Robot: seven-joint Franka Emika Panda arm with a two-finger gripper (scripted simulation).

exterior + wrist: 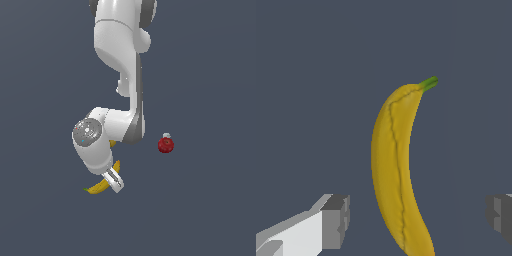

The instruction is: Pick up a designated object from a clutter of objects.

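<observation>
End effector [417, 217] spread wide, my fingers either side of the banana [393, 165] lying on the counter [306, 75] beneath; seemingly untouched. Light, firm, smooth-skinned: I'd grip across its thick middle.

1. In the exterior view the banana [100, 186] shows only in part: the arm's wrist and gripper [116, 181] cover its middle, leaving one yellow end with a dark tip.
2. In the wrist view the banana [396, 170] is cut off by the picture's edge at the end away from its green stem.
3. The fingers [333, 220] are cut off there too; the far one shows only as a grey pad at the border.
4. The arm's base runs out past the exterior view's top.
5. The red object [165, 144] with its white cap is too small to identify.
6. The yellow bottle appears in neither view, unless a yellow sliver by the arm's wrist belongs to it; I cannot tell.
</observation>
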